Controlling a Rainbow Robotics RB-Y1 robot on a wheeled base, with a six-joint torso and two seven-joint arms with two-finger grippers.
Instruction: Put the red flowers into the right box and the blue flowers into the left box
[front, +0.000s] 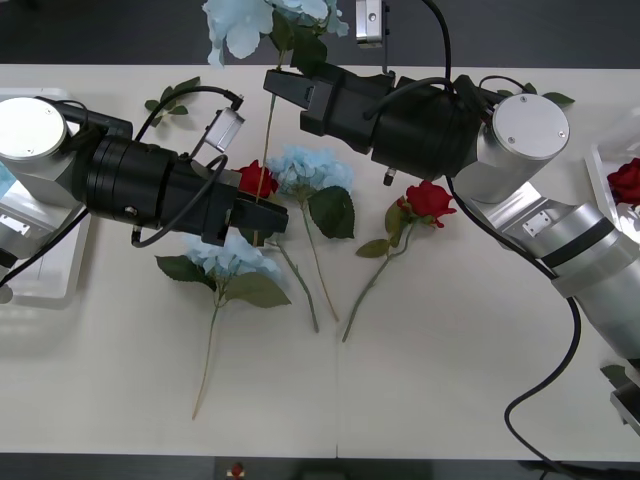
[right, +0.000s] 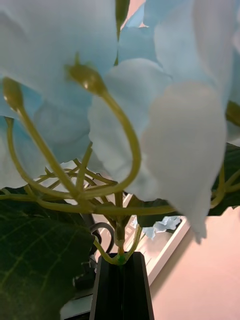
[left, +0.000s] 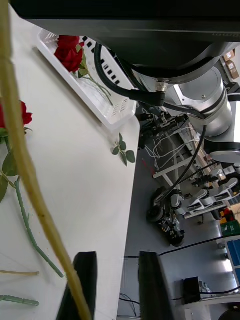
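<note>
A blue flower (front: 235, 22) is pinched by the right gripper (right: 121, 260), its head above the fingers. Its stem (left: 30, 180) hangs between the left gripper's (left: 117, 285) spread fingers, probably for a handover toward the left box (front: 40, 285).

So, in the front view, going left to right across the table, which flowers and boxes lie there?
left box → nearer blue flower → loose red flower → farther blue flower → another loose red flower → right box, with a red flower inside.
</note>
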